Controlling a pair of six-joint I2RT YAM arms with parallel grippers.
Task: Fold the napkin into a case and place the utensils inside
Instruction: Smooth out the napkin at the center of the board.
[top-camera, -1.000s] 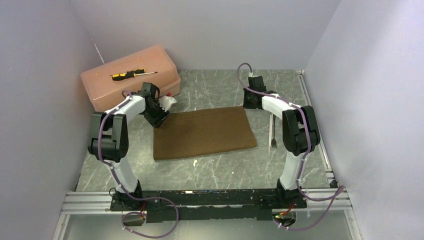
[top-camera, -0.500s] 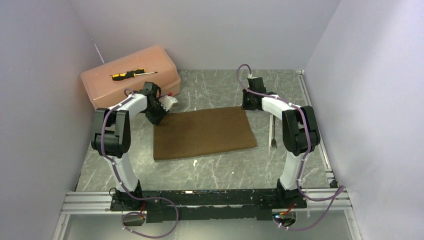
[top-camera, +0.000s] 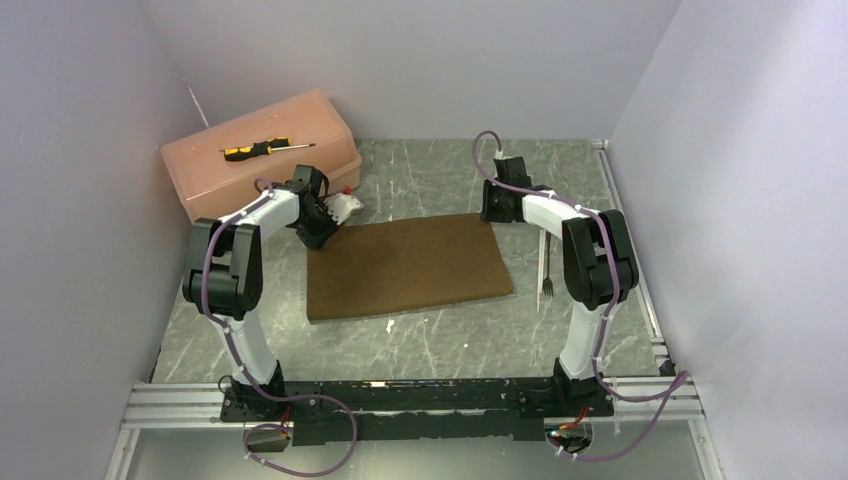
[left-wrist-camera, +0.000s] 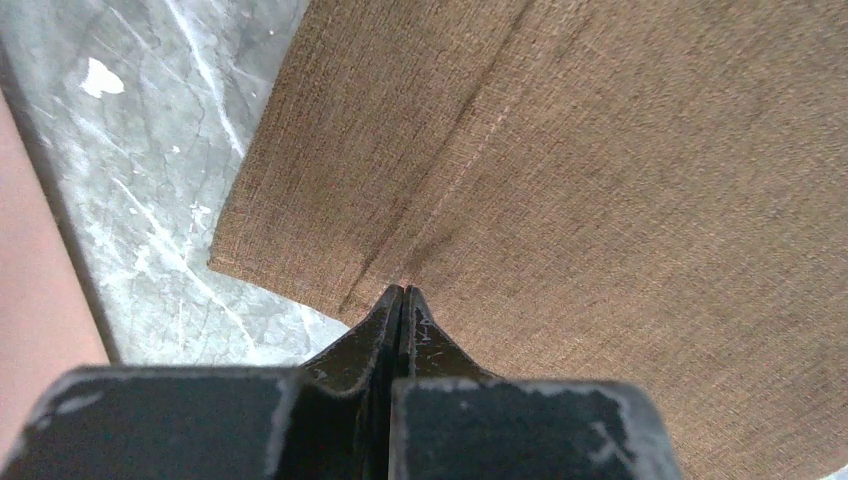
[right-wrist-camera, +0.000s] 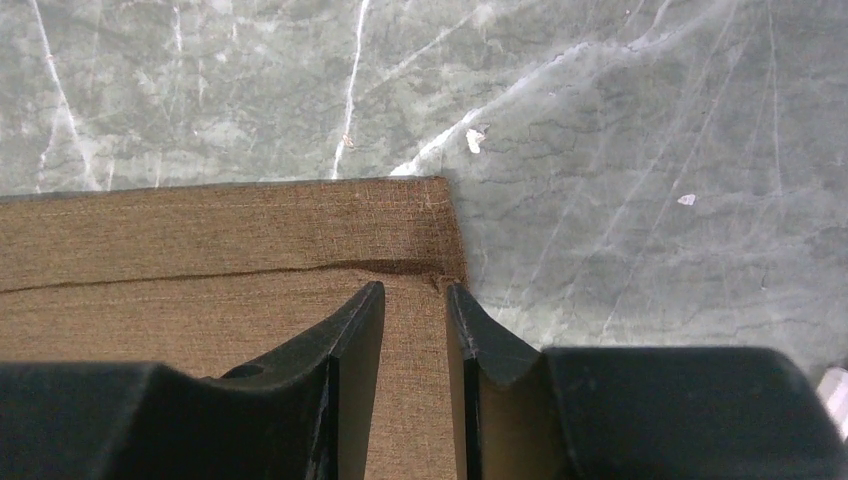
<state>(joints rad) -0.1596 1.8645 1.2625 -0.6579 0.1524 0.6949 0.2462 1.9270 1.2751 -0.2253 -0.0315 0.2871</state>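
The left gripper (left-wrist-camera: 402, 292) has just pinched shut on the napkin (top-camera: 408, 265)'s far corner; the right gripper (right-wrist-camera: 413, 300), fingers apart, straddles its corner, ready to fold.

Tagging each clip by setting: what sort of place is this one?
Likely a lab test cell, not a home: plain white walls enclose a grey marbled tabletop, with an aluminium rail carrying both arms.

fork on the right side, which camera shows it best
The top external view: only there does the fork appear, lying on the table right of the napkin, tines toward the arm bases, partly behind the right arm. Both wrist views show mostly napkin and tabletop.
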